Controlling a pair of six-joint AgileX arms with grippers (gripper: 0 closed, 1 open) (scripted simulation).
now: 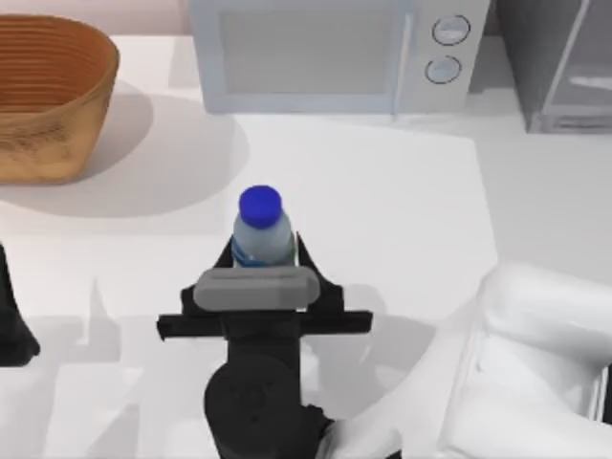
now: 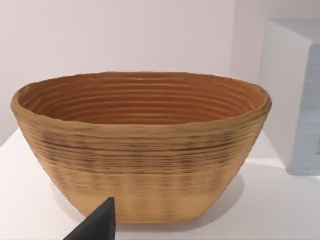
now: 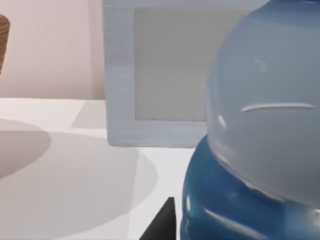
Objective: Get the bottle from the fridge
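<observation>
With the bottle (image 1: 261,229) upright mid-table, clamped in the right hand (image 1: 263,251), the carry-out seems underway; next, a steady set-down. Left arm idles at the left edge.

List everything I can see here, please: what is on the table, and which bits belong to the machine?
bottle: one, pale grey with blue cap and label band, upright at the table's middle.
basket: one, woven brown, far left.
microwave: one, pale blue-grey with two dials, at the back.
fridge: one, silver-grey, back right corner.
table: one, white.
right tool: one, black, shut on the bottle.
left tool: one, black, parked at the left edge, facing the basket.
</observation>
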